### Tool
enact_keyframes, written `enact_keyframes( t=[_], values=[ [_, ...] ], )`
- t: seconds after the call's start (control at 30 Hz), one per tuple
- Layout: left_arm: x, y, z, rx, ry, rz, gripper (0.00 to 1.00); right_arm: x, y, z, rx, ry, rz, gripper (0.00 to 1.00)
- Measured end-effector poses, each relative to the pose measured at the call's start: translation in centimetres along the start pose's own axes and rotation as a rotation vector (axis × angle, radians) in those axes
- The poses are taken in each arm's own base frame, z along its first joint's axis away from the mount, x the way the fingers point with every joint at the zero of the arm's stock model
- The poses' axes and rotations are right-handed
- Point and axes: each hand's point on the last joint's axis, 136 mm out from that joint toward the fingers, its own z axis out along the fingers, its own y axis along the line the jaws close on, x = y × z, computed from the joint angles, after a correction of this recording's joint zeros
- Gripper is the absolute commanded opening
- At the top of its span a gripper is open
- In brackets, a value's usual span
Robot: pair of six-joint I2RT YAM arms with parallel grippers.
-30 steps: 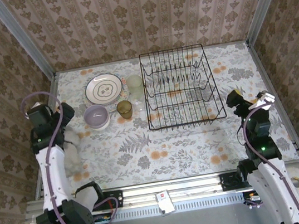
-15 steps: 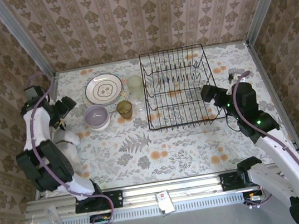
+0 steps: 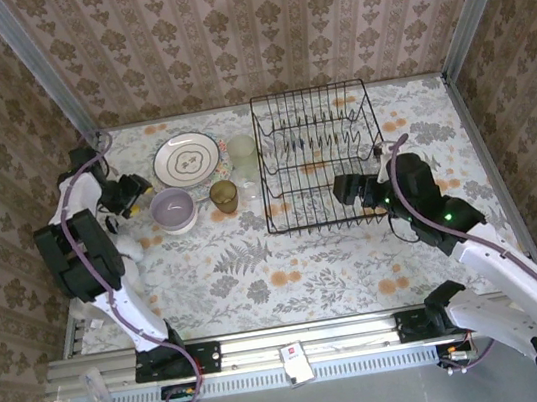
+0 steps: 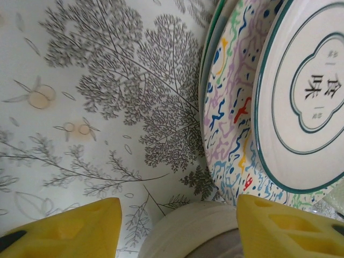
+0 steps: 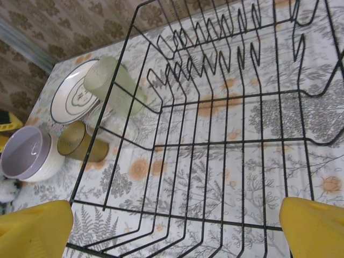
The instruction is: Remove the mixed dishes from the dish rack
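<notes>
While beside one rack (image 3: 321, 158), three glasses (image 3: 241, 148)

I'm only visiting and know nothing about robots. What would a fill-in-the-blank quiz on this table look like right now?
The black dish rack holds ____ dishes.
The white plates lie in a ____ on the table.
Seen from overhead, every dish sits to the ____ of the rack.
The right pincer faces the rack with its yellow fingers wide ____.
Missing words: no; stack; left; open.

Damask-papered walls (image 3: 252, 21), leafy tablecloth (image 3: 261, 283) (orange blooms)
</notes>
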Motion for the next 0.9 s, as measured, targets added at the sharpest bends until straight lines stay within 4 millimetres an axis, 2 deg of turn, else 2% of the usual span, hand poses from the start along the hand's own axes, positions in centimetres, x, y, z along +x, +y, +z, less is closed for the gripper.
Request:
enact_keyframes(
  t=[0.2, 0.33, 0.5, 0.9],
  values=[
    [0.6, -1.2, 1.1, 0.032, 0.006, -0.030, 0.49, 0.4, 0.4, 0.2, -0.010, 0.014, -0.011, 1.00],
    [1.9, -0.3, 2.4, 0.023, 0.025, -0.083, 0.49, 0.5, 0.4, 0.2, -0.009, 0.016, -0.011, 1.00],
    [3.3, 0.7, 3.2, 0.016, 0.038, -0.137, 0.49, 0.3, 0.5, 0.2, -0.013, 0.011, -0.009, 1.00],
    [5.6, -0.2, 3.8, 0.052, 0.015, -0.232, 0.49, 0.5, 0.5, 0.5, -0.009, 0.019, 0.003, 1.00]
  ],
)
